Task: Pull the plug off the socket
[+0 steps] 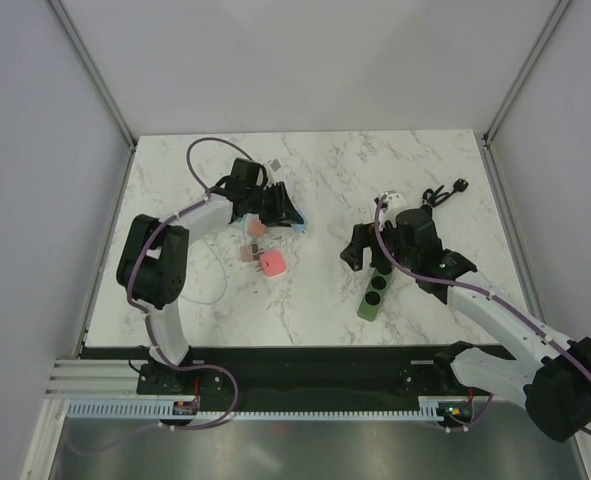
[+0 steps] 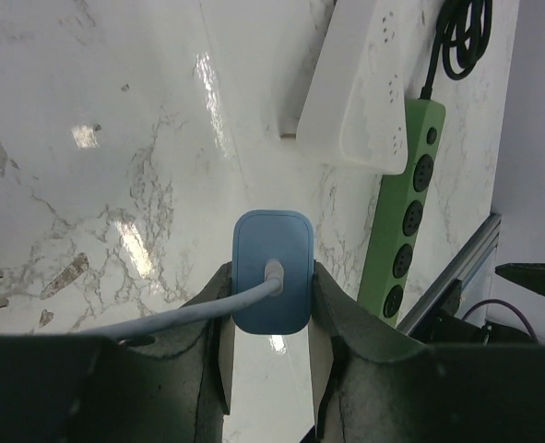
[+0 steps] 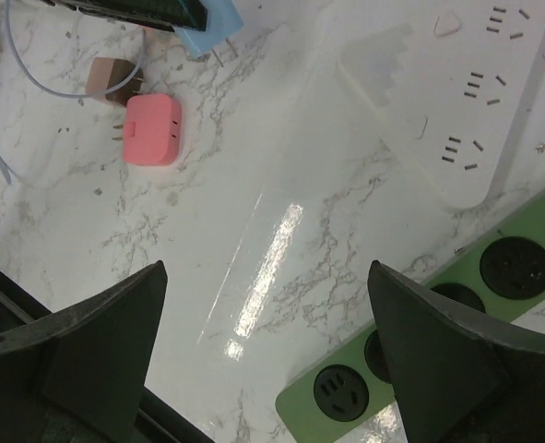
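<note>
My left gripper (image 2: 270,355) is shut on a light blue plug (image 2: 272,281) with a pale cable and holds it above the marble, clear of any socket. In the top view this gripper (image 1: 287,214) and the plug (image 1: 301,228) are left of centre. In the right wrist view the blue plug (image 3: 207,26) shows its bare prongs. A green power strip (image 1: 372,295) lies right of centre, with a white power strip (image 1: 391,206) behind it. My right gripper (image 3: 267,323) is open and empty, hovering over the green strip's (image 3: 438,351) far end.
A pink plug (image 1: 272,263) and a brown adapter (image 1: 247,255) lie on the marble below the left gripper; both show in the right wrist view, pink (image 3: 152,129) and brown (image 3: 111,81). A black cord (image 1: 445,192) lies at the back right. Metal frame posts stand at the far corners.
</note>
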You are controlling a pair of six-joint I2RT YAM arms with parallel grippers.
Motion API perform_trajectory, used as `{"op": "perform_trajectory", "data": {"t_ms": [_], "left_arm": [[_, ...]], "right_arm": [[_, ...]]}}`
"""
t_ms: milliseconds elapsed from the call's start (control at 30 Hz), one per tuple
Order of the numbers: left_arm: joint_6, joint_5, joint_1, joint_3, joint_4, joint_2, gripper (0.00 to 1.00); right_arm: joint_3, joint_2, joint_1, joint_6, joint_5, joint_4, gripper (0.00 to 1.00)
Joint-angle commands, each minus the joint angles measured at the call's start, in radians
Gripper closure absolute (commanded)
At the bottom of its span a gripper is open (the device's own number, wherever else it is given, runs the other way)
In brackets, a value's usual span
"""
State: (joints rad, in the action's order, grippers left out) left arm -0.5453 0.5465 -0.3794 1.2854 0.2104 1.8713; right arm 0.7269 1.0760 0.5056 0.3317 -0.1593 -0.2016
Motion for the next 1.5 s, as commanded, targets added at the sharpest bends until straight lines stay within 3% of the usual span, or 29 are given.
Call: {"op": "perform_trajectory", "data": {"t_ms": [0, 233, 367, 667, 800, 1033, 1167, 1300, 1433, 1467], "left_arm": [[-0.044, 0.098, -0.001, -0.037, -0.051, 0.029, 0.78], [-0.028, 0.084, -0.003, -0.040, -0.023, 0.049, 0.61], [-0.016, 0.043, -0.001, -0.029, 0.017, 0.055, 0.43], [0.022, -0.043, -0.003, 0.009, 0.079, 0.039, 0.37], [0.030, -0.010, -0.004, 0.023, 0.096, 0.016, 0.35], [0.047, 0.279, -0.015, 0.062, 0.028, 0.006, 0.39], [0.002, 0.441, -0.015, 0.049, -0.100, -0.027, 0.36], [-0.117, 0.550, -0.018, 0.011, -0.367, -0.072, 0.34], [-0.086, 0.434, -0.035, -0.073, -0.424, -0.207, 0.32], [-0.056, 0.277, -0.045, -0.099, -0.407, -0.300, 0.31]], "right_arm": [[-0.024, -0.051, -0.004, -0.010, 0.038, -0.033, 0.02], [-0.053, -0.068, -0.004, 0.009, 0.014, -0.024, 0.02], [-0.060, -0.071, -0.004, 0.004, 0.015, -0.021, 0.02], [-0.072, -0.077, -0.004, 0.004, 0.010, -0.015, 0.02], [-0.078, -0.074, -0.003, 0.007, 0.009, -0.009, 0.02], [-0.069, -0.062, -0.004, 0.013, 0.001, -0.002, 0.02], [-0.070, -0.062, -0.004, 0.020, 0.007, -0.004, 0.02], [-0.078, -0.051, -0.004, 0.030, 0.032, -0.002, 0.02], [-0.087, -0.015, -0.006, 0.068, 0.063, 0.019, 0.02], [-0.095, -0.013, -0.004, 0.084, 0.072, 0.052, 0.02]]}}
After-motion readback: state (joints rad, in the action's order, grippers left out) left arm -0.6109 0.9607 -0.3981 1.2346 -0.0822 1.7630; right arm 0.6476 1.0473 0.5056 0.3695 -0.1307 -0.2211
